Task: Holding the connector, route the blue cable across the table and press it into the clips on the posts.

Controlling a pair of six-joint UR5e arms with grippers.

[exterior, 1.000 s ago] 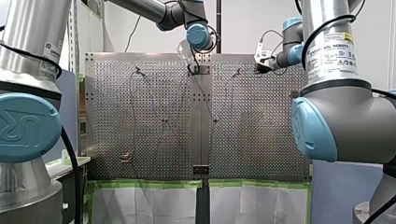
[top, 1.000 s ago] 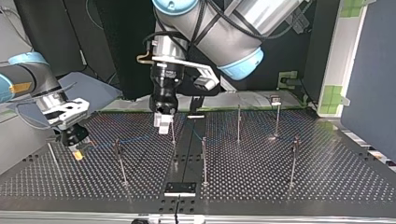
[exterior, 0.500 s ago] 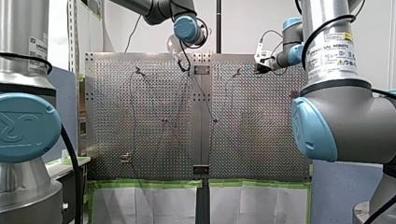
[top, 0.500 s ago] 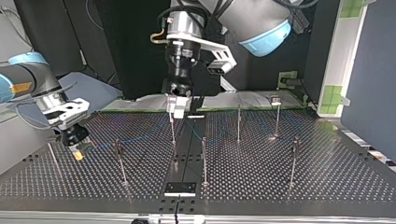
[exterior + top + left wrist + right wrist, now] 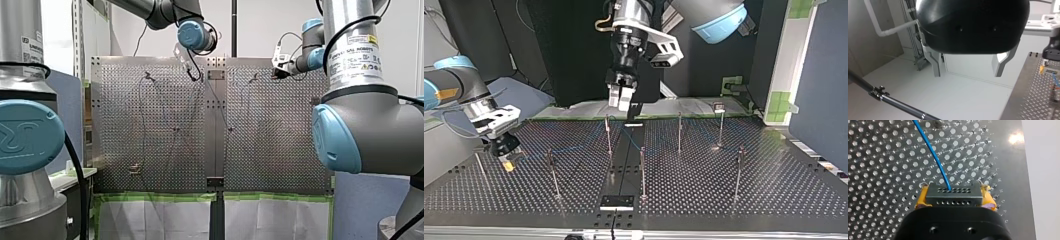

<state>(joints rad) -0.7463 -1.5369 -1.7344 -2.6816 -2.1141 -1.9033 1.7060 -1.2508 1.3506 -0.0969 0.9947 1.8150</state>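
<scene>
In the right wrist view my right gripper (image 5: 954, 200) is shut on the dark connector (image 5: 953, 194), its yellow pads (image 5: 922, 199) on either side. The blue cable (image 5: 935, 157) runs out of the connector over the perforated plate. In the top view that gripper (image 5: 507, 163) sits low at the table's left, and the cable (image 5: 569, 148) trails faintly toward the middle posts (image 5: 608, 135). My left gripper (image 5: 620, 102) hangs above the table's far middle. In the left wrist view it (image 5: 968, 72) is open with nothing between its fingers.
Several thin clip posts stand on the plate, such as one (image 5: 642, 170) in the middle, one (image 5: 739, 170) at the right and one (image 5: 553, 175) at the left. A black bracket (image 5: 616, 202) sits at the near edge. A post with its clip (image 5: 878, 91) crosses beneath my left gripper.
My left arm has shifted toward the top view's right, away from the middle post. My right gripper has stayed put with the connector.
</scene>
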